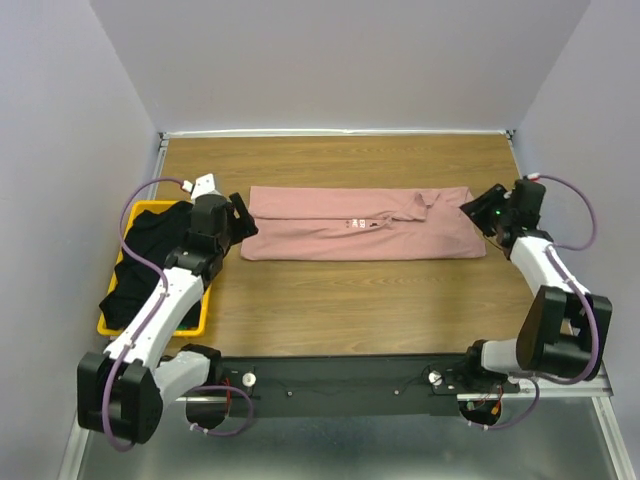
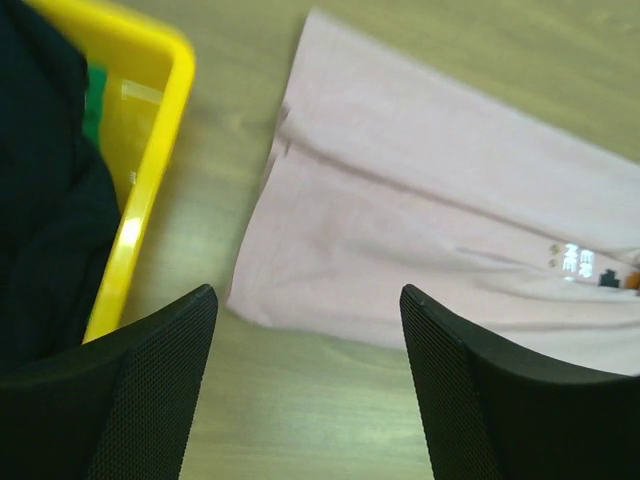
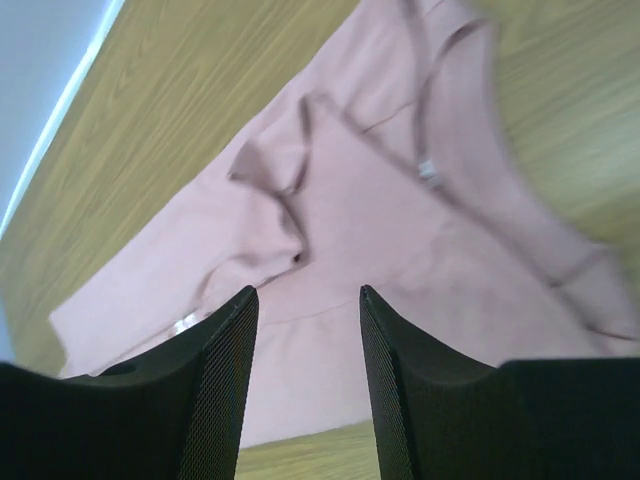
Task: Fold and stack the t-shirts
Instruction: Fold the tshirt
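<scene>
A dusty-pink t-shirt (image 1: 360,225) lies flat in the middle of the table, folded into a long strip running left to right. Small white text (image 2: 578,262) shows near its middle. My left gripper (image 1: 240,222) is open just off the strip's left end, with bare wood between its fingers (image 2: 308,295). My right gripper (image 1: 478,212) hangs open over the right end, where the collar and a sleeve lie rumpled (image 3: 300,190); nothing is between its fingers (image 3: 305,292). A black t-shirt (image 1: 150,260) is bunched in the basket.
A yellow plastic basket (image 1: 110,327) stands at the table's left edge beside my left arm, its rim (image 2: 150,170) close to the left gripper. Something green (image 2: 95,100) shows inside it under the black cloth. Grey walls close in the table on three sides.
</scene>
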`<action>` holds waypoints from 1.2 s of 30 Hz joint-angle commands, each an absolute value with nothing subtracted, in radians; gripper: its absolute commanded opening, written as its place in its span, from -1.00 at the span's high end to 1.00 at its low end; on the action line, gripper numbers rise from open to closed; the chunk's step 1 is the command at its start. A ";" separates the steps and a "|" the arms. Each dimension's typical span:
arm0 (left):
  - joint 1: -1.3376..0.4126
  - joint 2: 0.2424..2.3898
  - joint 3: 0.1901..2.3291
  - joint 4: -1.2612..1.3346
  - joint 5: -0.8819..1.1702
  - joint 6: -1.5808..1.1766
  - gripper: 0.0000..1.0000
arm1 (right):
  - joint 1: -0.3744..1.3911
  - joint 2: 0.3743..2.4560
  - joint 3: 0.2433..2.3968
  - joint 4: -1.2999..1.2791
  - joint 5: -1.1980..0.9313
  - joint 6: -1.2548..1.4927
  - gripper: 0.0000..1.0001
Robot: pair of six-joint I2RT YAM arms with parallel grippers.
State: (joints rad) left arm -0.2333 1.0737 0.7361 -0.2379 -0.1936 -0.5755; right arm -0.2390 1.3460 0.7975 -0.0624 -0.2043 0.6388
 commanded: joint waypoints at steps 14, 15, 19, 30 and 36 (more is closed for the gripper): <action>-0.241 0.916 0.650 0.032 -0.187 -0.313 -0.72 | -0.083 1.756 0.793 0.370 -0.384 0.867 0.06; -0.242 0.925 0.656 0.026 -0.187 -0.313 -0.72 | -0.081 1.769 0.796 0.377 -0.385 0.871 0.06; -0.242 0.933 0.655 0.028 -0.167 -0.325 -0.72 | -0.074 1.811 0.801 0.393 -0.390 0.882 0.07; -0.242 0.943 0.658 0.028 -0.152 -0.331 -0.72 | -0.055 1.838 0.828 0.394 -0.394 0.888 0.32; -0.242 0.943 0.658 0.028 -0.147 -0.330 -0.72 | -0.046 1.781 0.828 0.336 -0.371 0.893 0.90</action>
State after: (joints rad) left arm -0.2382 0.9451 0.6468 0.0048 -0.1665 -0.3370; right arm -0.0578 1.8153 0.8112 0.3695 -0.3817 0.8913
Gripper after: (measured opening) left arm 0.861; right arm 0.111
